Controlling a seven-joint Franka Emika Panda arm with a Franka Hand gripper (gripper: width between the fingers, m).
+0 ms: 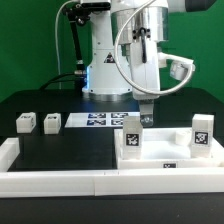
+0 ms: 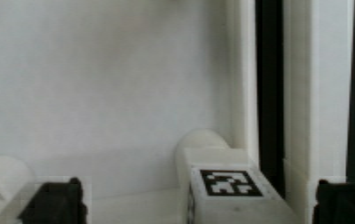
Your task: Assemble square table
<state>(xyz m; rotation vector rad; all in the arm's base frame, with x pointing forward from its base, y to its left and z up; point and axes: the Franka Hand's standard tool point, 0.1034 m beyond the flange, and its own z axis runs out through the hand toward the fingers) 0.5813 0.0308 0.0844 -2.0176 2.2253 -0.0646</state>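
Gripper [image 1: 147, 118] is low over the panel [image 1: 165, 158], jaws apart, nothing clamped. Wrist cam: both black fingers [image 2: 49, 200] stand clear of the leg [image 2: 227, 182], with a gap on each side, but the leg sits nearer one finger than the other. That's the worry. Close from here and, IMO, one pad hits first and shoves the leg sideways, so it tips or skids on the smooth panel before the grip sets. The leg's upright near the panel's rim, so a bad nudge could send it off the edge too. If it's only part-seated (can't tell from here), a crooked grab could leave it jammed and slanted.

Positions, ext. view: the leg is just beside the gripper, approx 7 o'clock of it, tag facing cam. The panel fills the 4–5 o'clock part of the scene, near the front wall [image 1: 60, 180]. A 2nd leg [image 1: 203, 130] stands on the panel at approx 3 o'clock of the gripper, well apart. Two spare legs [image 1: 25, 122] wait at 9 o'clock on the black table [image 1: 70, 145], w/ the marker board [image 1: 100, 120] between them and the arm.
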